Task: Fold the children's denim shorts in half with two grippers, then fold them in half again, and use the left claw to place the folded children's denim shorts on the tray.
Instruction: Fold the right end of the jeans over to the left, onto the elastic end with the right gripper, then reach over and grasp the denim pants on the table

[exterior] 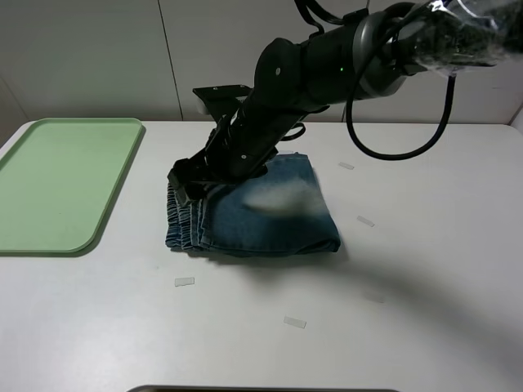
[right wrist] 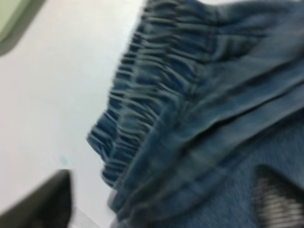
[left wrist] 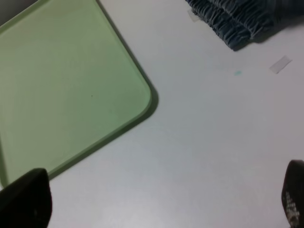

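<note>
While the small blue washed-denim children's shorts (exterior: 270, 222) lie folded into a compact rectangle on the white bench (exterior: 425, 278), the black jointed right arm (exterior: 327, 65) reaches across from the far right side and down to them. The right tool (exterior: 186, 181) sits at the stacked, ruched elastic waistband edges (exterior: 181, 216), on the side of the bundle that faces the large light-green rectangular plastic tray (exterior: 65, 180). In the right wrist view the picture is blurred, yet the right tool (right wrist: 159, 204) shows one black finger (right wrist: 42, 202) over the bench (right wrist: 52, 95) and the other (right wrist: 278, 199) over the denim (right wrist: 190, 95), standing wide apart and clamping nothing. Whether either finger touches the cloth I cannot tell.

A pale bleached patch (exterior: 278, 196) shows on the top layer of the shorts. They rest near the tray, apart from it, with bare bench between.

The left tool (left wrist: 156, 204) hangs above the bench (left wrist: 204, 142) just beside a rounded corner of the tray (left wrist: 61, 80), its two black fingertips (left wrist: 26, 199) spread wide and holding nothing. The waistband end of the shorts (left wrist: 232, 21) lies well apart from it. Small clear scraps of tape (exterior: 185, 282) lie scattered on the bench.
</note>
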Robot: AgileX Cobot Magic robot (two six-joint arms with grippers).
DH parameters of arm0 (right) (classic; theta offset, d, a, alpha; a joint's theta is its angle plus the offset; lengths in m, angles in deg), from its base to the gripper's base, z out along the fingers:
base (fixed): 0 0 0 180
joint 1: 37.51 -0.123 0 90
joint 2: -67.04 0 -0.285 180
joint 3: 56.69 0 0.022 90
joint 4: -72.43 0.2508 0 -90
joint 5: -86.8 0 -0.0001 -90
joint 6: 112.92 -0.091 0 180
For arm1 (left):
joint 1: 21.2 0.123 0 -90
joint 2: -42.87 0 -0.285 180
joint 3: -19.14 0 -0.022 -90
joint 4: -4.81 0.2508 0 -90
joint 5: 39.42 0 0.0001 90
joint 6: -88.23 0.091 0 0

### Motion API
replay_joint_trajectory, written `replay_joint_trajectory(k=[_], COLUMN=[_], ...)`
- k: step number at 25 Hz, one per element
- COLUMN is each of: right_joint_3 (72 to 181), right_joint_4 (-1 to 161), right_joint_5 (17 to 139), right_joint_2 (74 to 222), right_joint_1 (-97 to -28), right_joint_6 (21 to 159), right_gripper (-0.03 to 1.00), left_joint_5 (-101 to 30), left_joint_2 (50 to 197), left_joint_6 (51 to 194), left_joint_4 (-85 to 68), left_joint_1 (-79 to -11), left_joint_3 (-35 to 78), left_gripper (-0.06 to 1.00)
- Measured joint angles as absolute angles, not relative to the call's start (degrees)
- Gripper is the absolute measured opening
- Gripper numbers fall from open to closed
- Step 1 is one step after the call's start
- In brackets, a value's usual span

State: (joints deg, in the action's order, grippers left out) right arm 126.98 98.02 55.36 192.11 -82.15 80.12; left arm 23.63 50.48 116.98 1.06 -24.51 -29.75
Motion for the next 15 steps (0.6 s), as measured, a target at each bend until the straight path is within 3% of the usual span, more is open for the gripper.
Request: replay_joint_trajectory(k=[10, 15], right_joint_3=[126.98, 126.98], right_joint_4=[101.43, 100.13], right_joint_5=[56.67, 55.65], right_joint_2=[192.14, 192.07], right_joint_1=[-82.28, -79.2], right_joint_6=[82.42, 82.55], right_gripper=[0.69, 0.69], left_joint_5=[23.84, 23.84], left_joint_2=[50.48, 50.48], left_joint_6=[116.98, 116.98], left_joint_4=[1.06, 1.06], left_joint_1=[-24.51, -24.51], left_joint_3=[-29.75, -29.75], left_gripper=[0.97, 0.97])
